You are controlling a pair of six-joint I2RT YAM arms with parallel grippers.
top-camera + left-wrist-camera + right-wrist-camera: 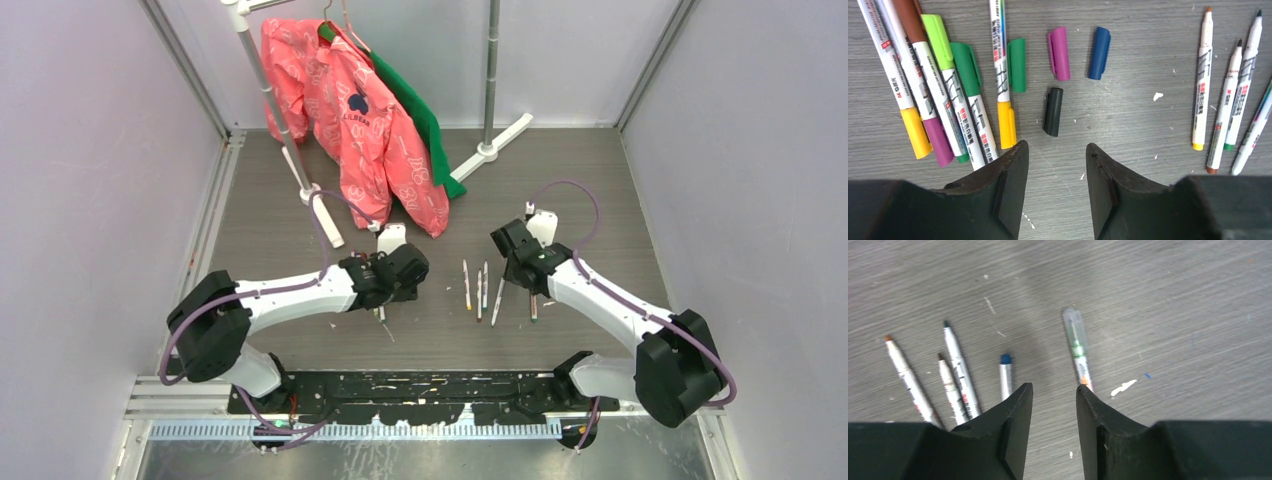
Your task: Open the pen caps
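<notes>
In the left wrist view, four loose pen caps lie on the grey table: green (1016, 65), purple (1059, 53), blue (1099, 53) and black (1052, 111). Left of them lie several white pens with caps on, among them brown (908, 20), light green (938, 32), green (965, 62) and yellow (1007, 125). Uncapped pens (1201, 85) lie at the right. My left gripper (1055, 147) is open and empty, just short of the black cap. My right gripper (1054, 387) is open and empty above the table. Uncapped pens (960, 367) lie to its left, and a pen with a pale cap (1075, 337) lies ahead.
In the top view, my left gripper (383, 295) and right gripper (522, 278) flank a row of pens (481, 290). A clothes rack base (490, 150) with a pink garment (375, 130) and a green one stands at the back.
</notes>
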